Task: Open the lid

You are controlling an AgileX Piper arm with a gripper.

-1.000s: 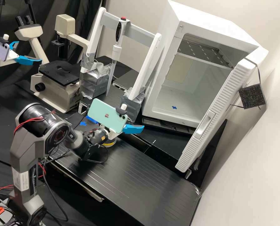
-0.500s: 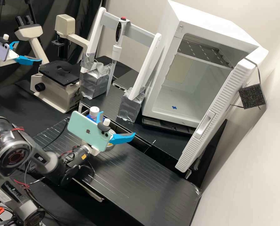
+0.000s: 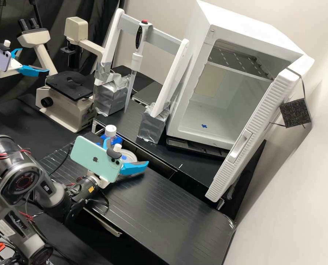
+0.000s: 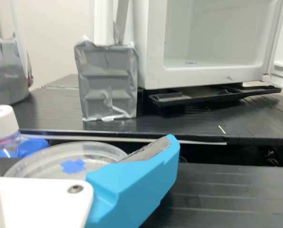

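- Gripper [image 3: 127,151] has drawn back slightly towards the arm's base since the earlier frame, exposing more of the lid.
- Lid [image 4: 48,164], judged the task's item: lying flat and round on the bench [image 3: 164,213], beside the gripper. Blue mark [image 4: 73,166] on top probably serves as a visual target. It appears seated; separation from a dish beneath cannot be confirmed.
- Gripper's fingers stand well apart, with nothing seen clamped. The low, near-level approach presumably suits grasping a thin rim. Contact with the lid cannot be determined.
- Phone [image 3: 96,159] rides behind the fingers, presumably to view the work.
- Bottle [image 3: 110,133] stands upright near the lid; a wide sweep could knock it.
- Wrapped block [image 3: 153,127] sits under one leg of the pipette stand, likely as ballast.
- Cabinet [image 3: 215,103] stands beyond, its door swung out, playing no evident part.
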